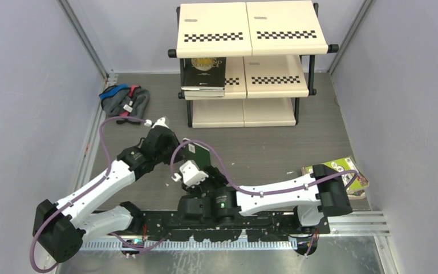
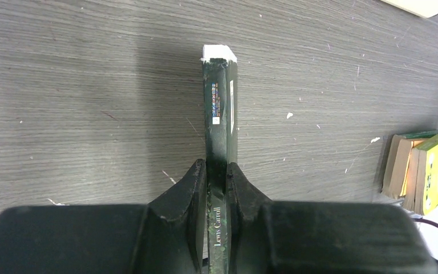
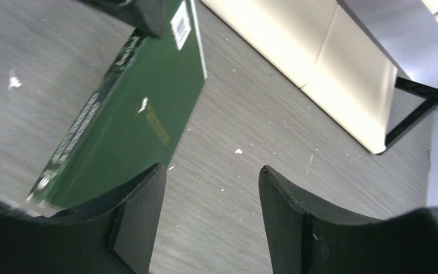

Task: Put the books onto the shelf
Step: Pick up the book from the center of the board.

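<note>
Clamped tight in the left fingers (image 2: pixel 194 194): a dark green Lewis Carroll paperback (image 2: pixel 219 97), pinched by the spine and held edge-up over the grey wood-grain desk (image 2: pixel 63 85), near its middle front and well short of the shelf (image 1: pixel 251 35).

Spread wide just beside that book's cover, released and grasping nothing: the right fingers (image 3: pixel 140 217).

Already lying on the left half of the shelf's middle tier: a stack of books, a black one on top, its title only partly legible from above.

Lying at the desk's right edge, well apart from both sets of fingers: a small stack of books (image 1: pixel 342 166) topped by a lime green cover. Partly hidden behind the right arm's elbow in the overhead view, cut off by the frame edge in the left wrist view; impossible to count.

Bunched at the far left of the desk, beside the wall: a grey-blue cloth bundle (image 1: pixel 124 100).

Looping off both arms, 1 of them arching right over the held book: purple cables (image 1: pixel 102 140).

Bottom tier of the 3-tier shelf mostly shadowed under the upper boards.

Held book's cover blurred in the right wrist view; only a barcode sticker and some gold lettering to be made out.
</note>
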Tool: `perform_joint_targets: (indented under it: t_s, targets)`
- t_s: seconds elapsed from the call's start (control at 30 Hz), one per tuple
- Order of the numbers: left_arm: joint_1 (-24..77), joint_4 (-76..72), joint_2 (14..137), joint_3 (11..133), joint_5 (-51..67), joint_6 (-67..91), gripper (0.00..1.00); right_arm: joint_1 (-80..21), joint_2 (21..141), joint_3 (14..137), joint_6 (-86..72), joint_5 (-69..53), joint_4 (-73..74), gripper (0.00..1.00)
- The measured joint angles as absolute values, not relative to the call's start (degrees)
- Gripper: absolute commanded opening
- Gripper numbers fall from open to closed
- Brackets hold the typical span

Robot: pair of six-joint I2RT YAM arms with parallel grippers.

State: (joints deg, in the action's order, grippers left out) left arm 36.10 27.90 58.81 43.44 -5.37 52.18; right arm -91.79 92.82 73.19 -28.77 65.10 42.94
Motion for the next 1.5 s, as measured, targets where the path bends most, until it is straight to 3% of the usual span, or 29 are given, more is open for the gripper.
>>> perform_joint_targets:
  t_s: [0.37,0.6,0.97,1.23,1.5]
  targets:
    - [36.0,27.8,61.6,44.4,-5.8,52.2,0.0,-102.8,89.5,64.8,-32.3,63.9,37.1,0.76]
    - [36.0,28.1,62.0,45.5,-5.8,52.4,0.0,-103.0,89.5,57.9,-34.7,63.9,31.4,0.8]
    - [36.0,28.2,62.8,46.6,-5.7,52.6,0.0,-103.2,93.3,57.5,-35.4,64.1,23.9,0.83]
    - [36.0,28.2,62.8,46.7,-5.7,52.6,0.0,-101.8,96.5,54.6,-36.4,65.5,18.4,0.82]
    - [36.0,28.2,62.8,46.7,-5.5,53.2,0.0,-96.3,98.7,49.8,-36.1,65.9,9.8,0.7]
